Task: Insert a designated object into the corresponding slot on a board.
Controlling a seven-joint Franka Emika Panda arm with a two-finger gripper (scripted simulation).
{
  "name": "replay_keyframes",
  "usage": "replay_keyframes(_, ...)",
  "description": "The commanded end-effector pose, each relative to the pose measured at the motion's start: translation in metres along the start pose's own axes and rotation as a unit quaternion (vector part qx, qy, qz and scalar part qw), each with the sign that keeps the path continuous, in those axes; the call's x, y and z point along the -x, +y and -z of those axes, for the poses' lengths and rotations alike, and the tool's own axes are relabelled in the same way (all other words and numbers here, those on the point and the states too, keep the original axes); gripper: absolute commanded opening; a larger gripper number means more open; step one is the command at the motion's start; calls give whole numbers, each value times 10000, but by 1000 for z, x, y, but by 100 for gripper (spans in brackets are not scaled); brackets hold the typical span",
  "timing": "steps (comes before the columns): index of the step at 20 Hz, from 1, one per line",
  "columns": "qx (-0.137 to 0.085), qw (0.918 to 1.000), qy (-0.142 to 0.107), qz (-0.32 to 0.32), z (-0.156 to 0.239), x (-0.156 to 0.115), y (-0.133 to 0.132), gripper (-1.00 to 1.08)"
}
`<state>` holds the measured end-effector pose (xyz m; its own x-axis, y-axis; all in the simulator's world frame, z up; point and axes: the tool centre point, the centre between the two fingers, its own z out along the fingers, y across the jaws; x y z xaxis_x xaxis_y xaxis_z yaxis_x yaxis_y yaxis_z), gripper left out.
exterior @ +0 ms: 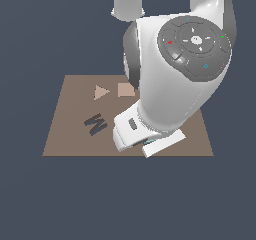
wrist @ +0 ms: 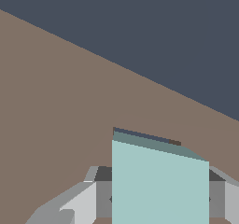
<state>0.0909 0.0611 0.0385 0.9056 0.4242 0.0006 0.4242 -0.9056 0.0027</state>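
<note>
The designated object (wrist: 158,185), a pale teal square block, sits between my gripper's (wrist: 159,197) grey fingers (wrist: 102,190), which press on both of its sides. A thin dark strip of the slot (wrist: 142,134) shows right behind the block, on the brown board (wrist: 56,101). The block stands low against the board at that slot. In the exterior view the gripper (exterior: 147,143) hangs over the board's (exterior: 70,134) front edge. The arm hides the slot there, and only a teal sliver of the block (exterior: 150,142) shows.
A dark M-shaped cutout (exterior: 95,124) lies on the board toward the exterior view's left. A tan triangle (exterior: 101,92) and a tan flat square (exterior: 126,89) lie farther back. The arm's white body (exterior: 175,69) covers the board's middle and right.
</note>
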Motion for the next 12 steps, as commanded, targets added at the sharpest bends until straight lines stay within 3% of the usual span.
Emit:
replay_keyframes(1, -1, 10000, -1, 10, -5, 0, 0, -100)
replay_keyframes(4, 0, 10000, 0, 18, -8, 0, 0, -100)
replay_keyframes(5, 0, 10000, 0, 18, -8, 0, 0, 100)
replay_keyframes(12, 0, 10000, 0, 18, -8, 0, 0, 100)
